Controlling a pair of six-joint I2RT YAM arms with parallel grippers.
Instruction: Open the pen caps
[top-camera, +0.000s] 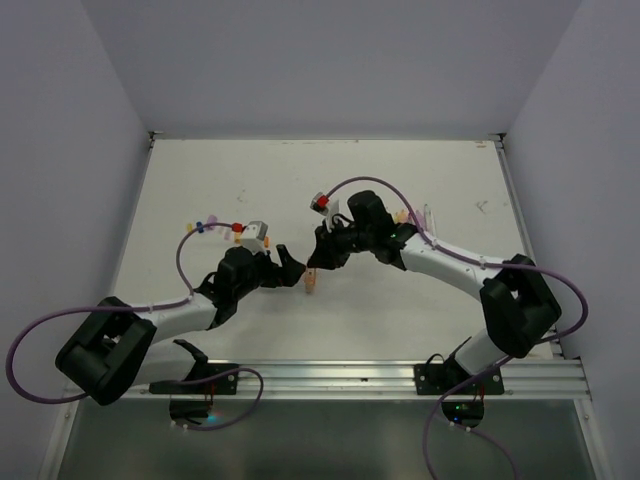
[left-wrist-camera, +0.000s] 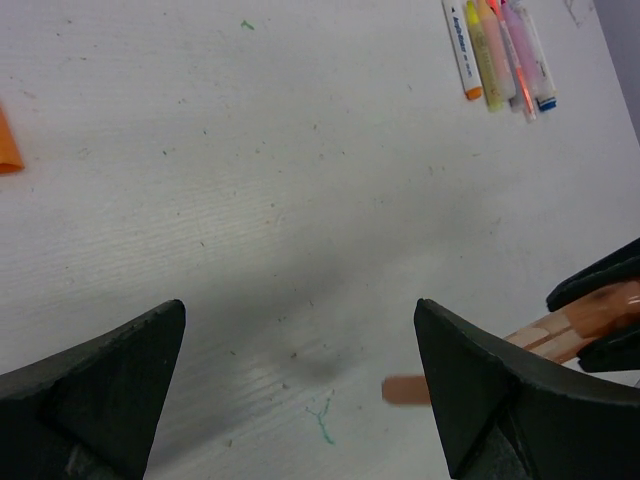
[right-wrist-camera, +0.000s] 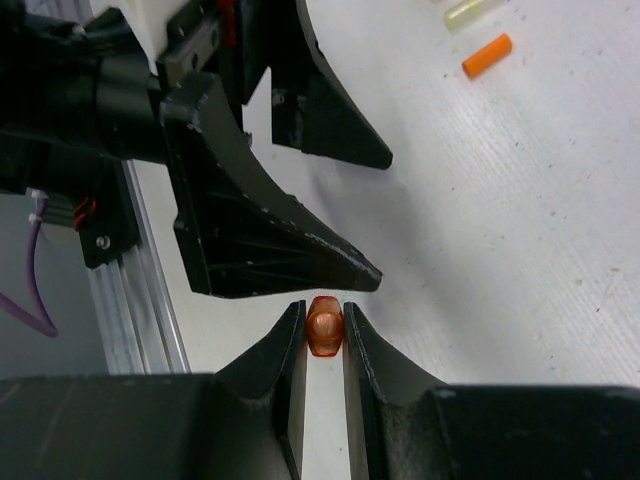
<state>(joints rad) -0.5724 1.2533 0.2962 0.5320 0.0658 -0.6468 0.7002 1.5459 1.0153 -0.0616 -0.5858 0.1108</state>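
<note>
Work on the pens looks only partway done. Right jaws are clenched on an orange pen, near the middle of the worktop, between the two arms. Left jaws are wide apart and hold nothing. The pen's other end pokes into the gap between them, but they are not pinching it yet. So I think this cap is not pulled off yet. An orange cap and a yellowish one lie loose on the worktop, so some caps look already off. About six more pens lie side by side, well apart from the jaws. I cannot tell if their caps are on.
</note>
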